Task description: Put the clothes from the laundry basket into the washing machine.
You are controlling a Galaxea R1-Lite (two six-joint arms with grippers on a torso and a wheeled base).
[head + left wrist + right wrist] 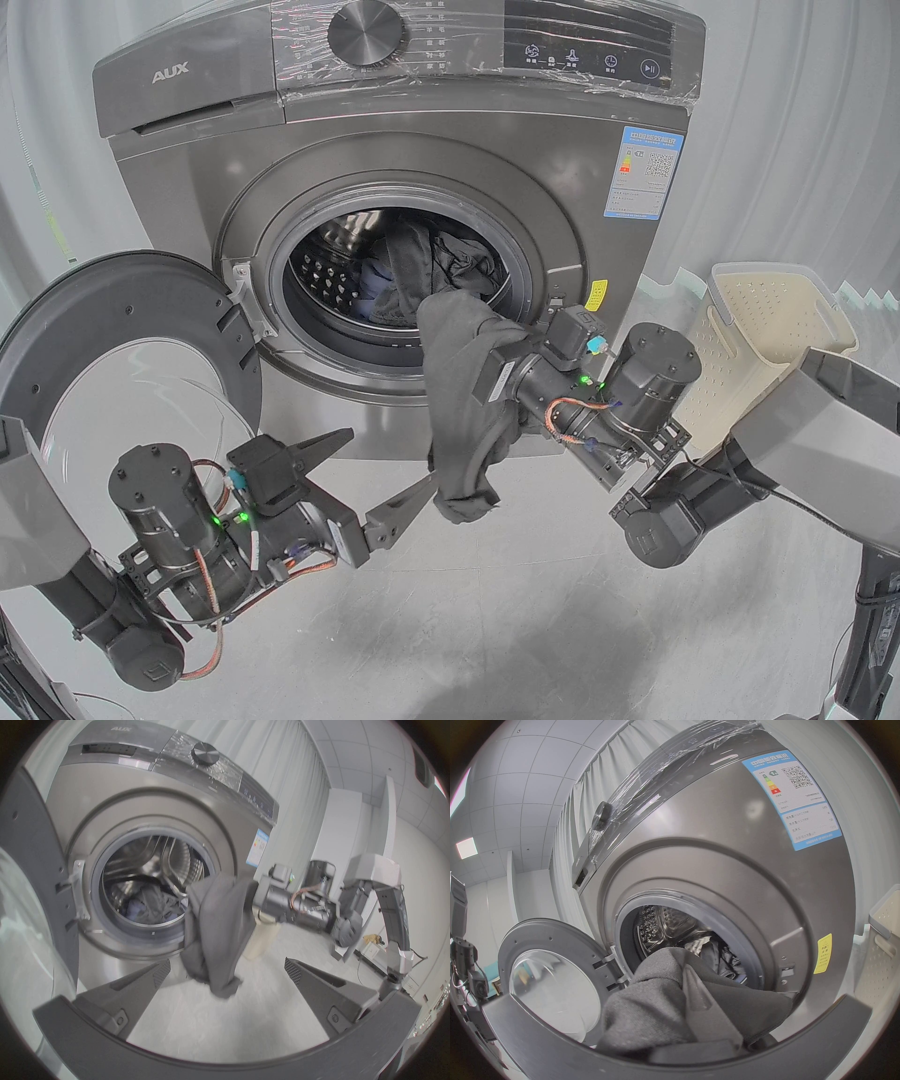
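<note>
Left arm low on the robot's left, wrist angled up toward centre; left gripper [394, 457], dark grey metal with two black wedge fingers [319, 445], spread wide, nothing between them. Right arm comes in from the right, wrist pointing left and slightly up; right gripper [473, 356] clamped on a dark grey cloth garment [464, 422] that drapes over it and hangs below

Charcoal garment [459, 394], silver-grey washing machine [187, 178] — blue label [642, 173] (yellow sticker [596, 294]), cream perforated basket [783, 309]
</note>
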